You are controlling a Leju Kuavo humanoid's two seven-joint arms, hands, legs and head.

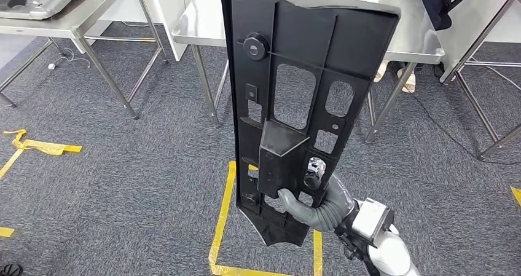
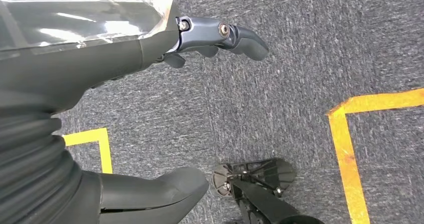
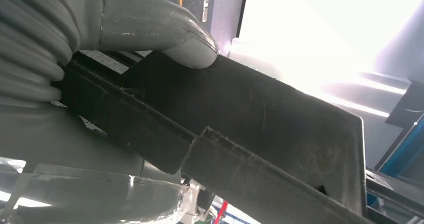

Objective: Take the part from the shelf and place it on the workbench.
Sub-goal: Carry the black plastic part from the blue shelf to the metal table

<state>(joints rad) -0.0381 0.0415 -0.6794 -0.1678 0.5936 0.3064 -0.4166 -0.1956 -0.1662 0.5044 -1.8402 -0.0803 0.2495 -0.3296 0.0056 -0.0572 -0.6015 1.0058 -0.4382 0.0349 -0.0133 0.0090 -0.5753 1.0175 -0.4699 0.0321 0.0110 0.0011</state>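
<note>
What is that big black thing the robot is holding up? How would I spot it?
Look in front of the steel workbench, above the yellow floor tape. Standing upright there is a long black plastic panel, gripped near its bottom by the right robot hand. Its cut-out holes and round knob set it apart.

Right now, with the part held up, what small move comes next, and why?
Probably carry it forward toward the steel table. The right hand grips the black part by its lower end, nearly upright over carpet, short of the table. The left hand hangs empty.
</note>
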